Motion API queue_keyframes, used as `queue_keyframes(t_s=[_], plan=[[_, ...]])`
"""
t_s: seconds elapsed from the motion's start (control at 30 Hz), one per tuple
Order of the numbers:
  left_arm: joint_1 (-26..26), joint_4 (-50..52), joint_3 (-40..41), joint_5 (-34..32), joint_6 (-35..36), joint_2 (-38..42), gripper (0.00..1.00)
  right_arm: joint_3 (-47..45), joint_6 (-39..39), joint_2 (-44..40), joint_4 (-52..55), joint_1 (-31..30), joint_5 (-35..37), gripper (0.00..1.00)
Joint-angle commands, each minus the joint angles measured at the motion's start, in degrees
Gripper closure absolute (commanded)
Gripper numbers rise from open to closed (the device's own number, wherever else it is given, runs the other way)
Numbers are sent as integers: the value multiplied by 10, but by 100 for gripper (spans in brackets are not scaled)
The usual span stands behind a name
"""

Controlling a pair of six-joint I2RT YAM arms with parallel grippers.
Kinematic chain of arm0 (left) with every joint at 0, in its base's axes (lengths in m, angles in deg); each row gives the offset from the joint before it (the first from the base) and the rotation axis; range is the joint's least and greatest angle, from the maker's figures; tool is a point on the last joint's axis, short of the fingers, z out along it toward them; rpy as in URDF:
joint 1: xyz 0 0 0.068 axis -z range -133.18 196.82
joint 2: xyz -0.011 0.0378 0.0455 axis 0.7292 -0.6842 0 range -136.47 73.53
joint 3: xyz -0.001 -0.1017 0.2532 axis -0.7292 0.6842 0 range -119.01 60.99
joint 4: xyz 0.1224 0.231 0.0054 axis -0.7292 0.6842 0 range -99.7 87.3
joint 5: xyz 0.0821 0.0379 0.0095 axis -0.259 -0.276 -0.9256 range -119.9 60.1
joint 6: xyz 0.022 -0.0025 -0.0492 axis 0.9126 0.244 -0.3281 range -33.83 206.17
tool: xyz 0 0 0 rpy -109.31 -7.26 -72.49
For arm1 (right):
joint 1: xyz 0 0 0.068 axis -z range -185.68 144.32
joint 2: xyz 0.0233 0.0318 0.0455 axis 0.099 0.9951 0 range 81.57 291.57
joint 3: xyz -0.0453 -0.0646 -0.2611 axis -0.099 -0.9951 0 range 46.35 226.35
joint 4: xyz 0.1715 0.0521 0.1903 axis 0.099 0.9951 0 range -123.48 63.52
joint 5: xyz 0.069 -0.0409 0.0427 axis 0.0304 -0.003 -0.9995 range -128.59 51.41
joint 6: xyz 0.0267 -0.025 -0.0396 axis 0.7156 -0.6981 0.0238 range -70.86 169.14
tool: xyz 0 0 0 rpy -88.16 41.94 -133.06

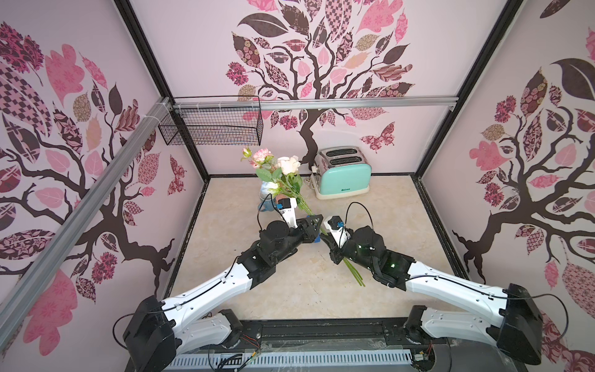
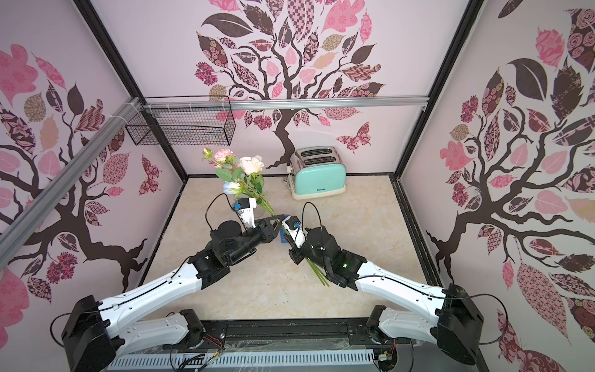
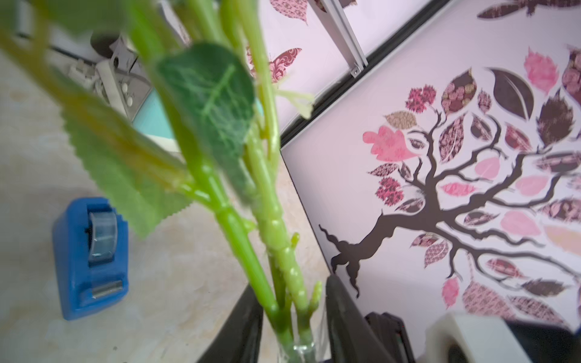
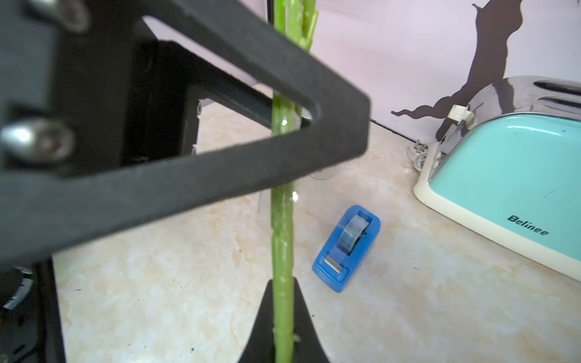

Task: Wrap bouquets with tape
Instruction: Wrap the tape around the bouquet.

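Right tool (image 4: 283, 314) clamping bouquet (image 1: 288, 164); tape (image 4: 347, 248), Belinee toaster (image 4: 515, 176)

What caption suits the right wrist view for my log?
Right tool grips the stems, left tool in front; tape and toaster sit on the table beyond.

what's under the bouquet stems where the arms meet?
The blue tape dispenser, standing on the marble table with nothing gripping it. In both top views the left gripper covers most of it; only a blue corner shows.
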State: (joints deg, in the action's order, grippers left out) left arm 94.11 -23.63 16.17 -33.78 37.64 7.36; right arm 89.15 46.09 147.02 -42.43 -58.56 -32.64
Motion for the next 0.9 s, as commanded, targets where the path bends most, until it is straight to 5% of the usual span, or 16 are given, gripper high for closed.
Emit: queue_keyframes(t_s=[0.0, 0.17, 0.37, 0.7, 0.83, 0.87], plan=[[1, 15, -31, -11, -17, -16, 71, 33, -53, 12, -11, -5, 36, 100], [3, 14, -36, -3, -33, -34, 72, 38, -68, 27, -30, -6, 57, 100], [3, 43, -50, -44, -50, -50, 100, 38, -107, 49, -58, -15, 88, 100], [25, 109, -76, -145, -130, -79, 100, 32, -101, 77, -100, -25, 115, 100], [27, 58, -67, -109, -100, -80, 100, 29, -72, 80, -102, -25, 128, 100], [26, 51, -66, -93, -89, -78, 92, 28, -66, 81, -99, -25, 133, 100]])
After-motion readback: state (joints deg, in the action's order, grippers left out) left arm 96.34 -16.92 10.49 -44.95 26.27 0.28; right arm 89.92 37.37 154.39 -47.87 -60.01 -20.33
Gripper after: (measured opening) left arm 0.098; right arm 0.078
